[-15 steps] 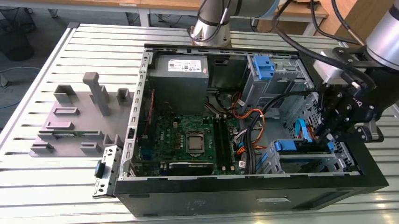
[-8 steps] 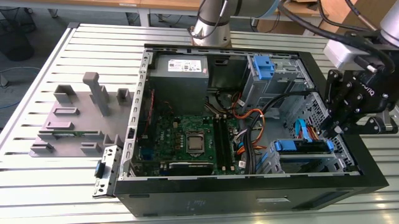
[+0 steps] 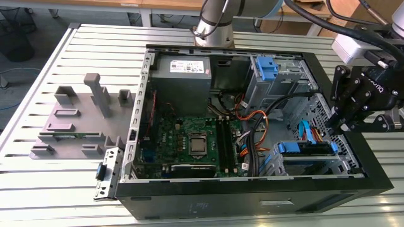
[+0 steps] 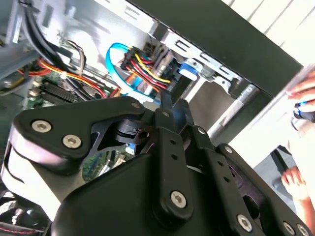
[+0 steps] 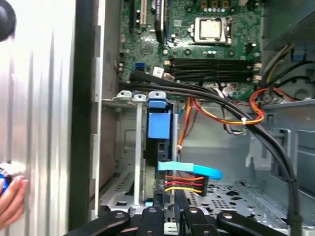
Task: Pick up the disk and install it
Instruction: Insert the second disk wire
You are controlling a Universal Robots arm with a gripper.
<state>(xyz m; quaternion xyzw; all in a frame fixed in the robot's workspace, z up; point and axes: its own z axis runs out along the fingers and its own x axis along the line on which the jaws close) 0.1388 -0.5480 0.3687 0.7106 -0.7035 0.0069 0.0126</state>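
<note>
The disk (image 3: 308, 150) sits in the drive cage at the near corner of the open computer case (image 3: 252, 189), on the exterior view's right, with blue rails on its sides. In the first wrist view the disk (image 5: 160, 150) stands edge-on in the bay, and a blue data cable (image 5: 189, 169) and a coloured power plug are joined to it. My gripper (image 3: 345, 124) hangs just outside the case wall beside that cage. Its fingers are slightly open with nothing between them in both wrist views (image 4: 171, 105) (image 5: 168, 204).
A grey plastic stand (image 3: 82, 118) with upright posts lies on the slatted table (image 3: 38, 189), at the exterior view's left. Inside the case are the power-supply box (image 3: 183, 71), the motherboard (image 3: 189, 142) and cable bundles (image 5: 231, 105). A person's hand (image 5: 10, 199) is at the table's edge.
</note>
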